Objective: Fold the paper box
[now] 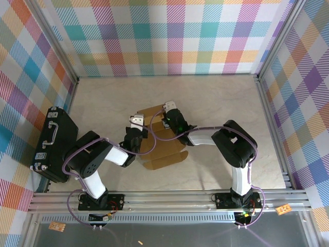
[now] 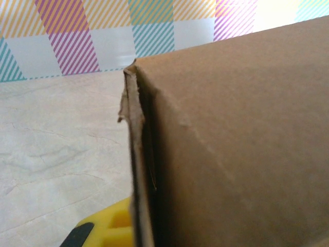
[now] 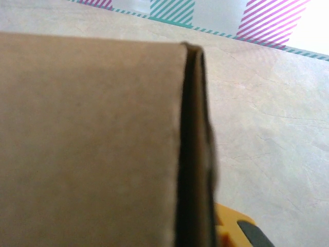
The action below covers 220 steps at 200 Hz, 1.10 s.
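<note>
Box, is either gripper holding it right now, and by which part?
Both seem to: left gripper and right gripper are each shut on a raised wall's edge at the box's far end.

Overhead view: bright, even, diffuse light; only faint soft shadows are cast on the table [image 1: 216, 98]. Wrist views: the paper box [image 2: 231, 154] is rendered soft and out of focus at close range. Checked wall [image 3: 314, 19] is overexposed at top right.
</note>
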Each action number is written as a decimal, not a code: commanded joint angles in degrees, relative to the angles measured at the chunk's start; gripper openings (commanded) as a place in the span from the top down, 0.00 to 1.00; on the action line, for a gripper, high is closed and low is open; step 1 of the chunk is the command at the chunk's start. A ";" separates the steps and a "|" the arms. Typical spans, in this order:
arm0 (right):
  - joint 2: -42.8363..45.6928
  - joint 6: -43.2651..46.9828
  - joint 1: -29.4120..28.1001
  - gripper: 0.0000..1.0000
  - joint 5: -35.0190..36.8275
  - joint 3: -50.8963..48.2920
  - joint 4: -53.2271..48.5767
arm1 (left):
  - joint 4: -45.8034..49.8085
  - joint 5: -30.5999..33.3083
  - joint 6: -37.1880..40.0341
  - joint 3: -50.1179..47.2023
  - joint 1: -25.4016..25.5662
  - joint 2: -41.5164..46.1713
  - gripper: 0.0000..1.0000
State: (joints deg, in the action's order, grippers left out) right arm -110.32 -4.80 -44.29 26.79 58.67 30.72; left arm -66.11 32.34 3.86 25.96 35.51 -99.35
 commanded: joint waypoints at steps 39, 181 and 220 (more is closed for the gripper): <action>2.04 -2.14 -0.79 0.92 1.50 0.20 -4.16 | -3.26 11.39 1.58 2.69 3.81 -2.56 1.00; 8.69 5.58 -0.80 0.33 -10.68 -5.82 -2.89 | -1.22 9.11 3.64 1.20 3.95 -0.20 1.00; 13.84 9.27 -0.86 0.21 -16.48 -10.66 -6.91 | 0.07 8.84 3.57 1.12 3.96 0.43 1.00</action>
State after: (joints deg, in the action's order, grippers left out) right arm -100.62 0.84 -44.71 15.77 50.54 26.68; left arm -67.31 41.21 6.96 27.27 38.87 -100.62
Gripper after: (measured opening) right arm 0.765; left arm 0.099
